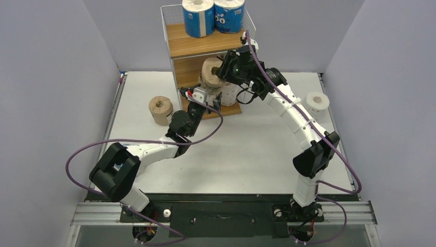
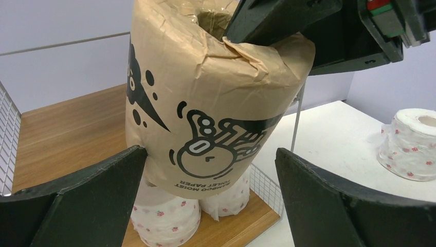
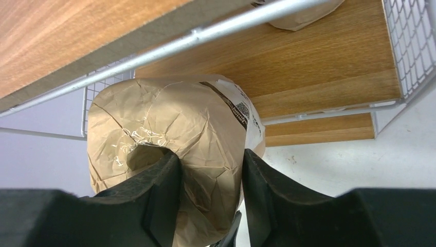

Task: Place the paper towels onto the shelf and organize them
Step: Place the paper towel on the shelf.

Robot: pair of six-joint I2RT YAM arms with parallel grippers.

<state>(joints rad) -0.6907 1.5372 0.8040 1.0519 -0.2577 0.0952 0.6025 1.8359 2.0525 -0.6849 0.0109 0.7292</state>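
The top view looks down from high behind the near edge over the whole surface and shelf, while both wrist views crowd the same tan-wrapped roll, left facing its side, right facing down onto its top end.

The shelf stands at the table's far edge. On the shelf's top board, back right, an upper pair of rolls stands side by side. At the shelf's front, the front roll sits directly above a lower pair on the bottom board. The right gripper has one finger in its core and one outside. The left gripper sits low before the shelf, its fingers either side of that roll and clear of it. A left-hand roll stands on the table left of the shelf, and a right-hand roll right of it.
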